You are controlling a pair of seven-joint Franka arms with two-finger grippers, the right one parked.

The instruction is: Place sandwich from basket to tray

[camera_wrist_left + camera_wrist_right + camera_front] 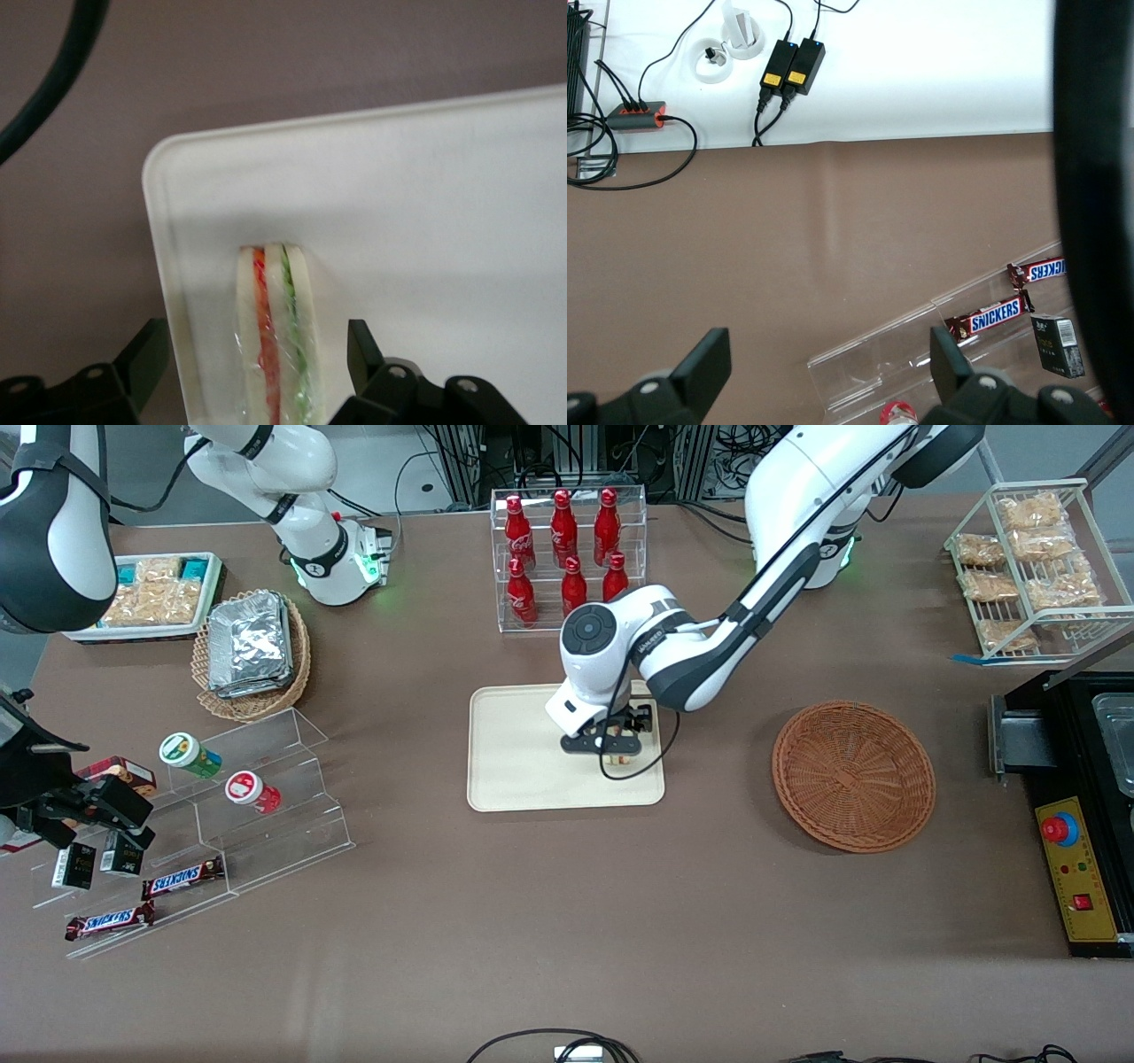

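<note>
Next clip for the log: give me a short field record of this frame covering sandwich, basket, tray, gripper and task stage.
sandwich: standing on edge on the tray, close to one rim, below the gripper's fingers
basket: holds nothing, on the table toward the working arm's end
tray: mid-table, in front of the bottle rack
gripper: well above the tray, fingers spread wider than the sandwich, not touching it
task stage: sandwich out of the basket and on the tray; arm not yet withdrawn

"SNICKERS" reads on the chocolate bars point(182, 878) on the acrylic stand point(266, 797).
</note>
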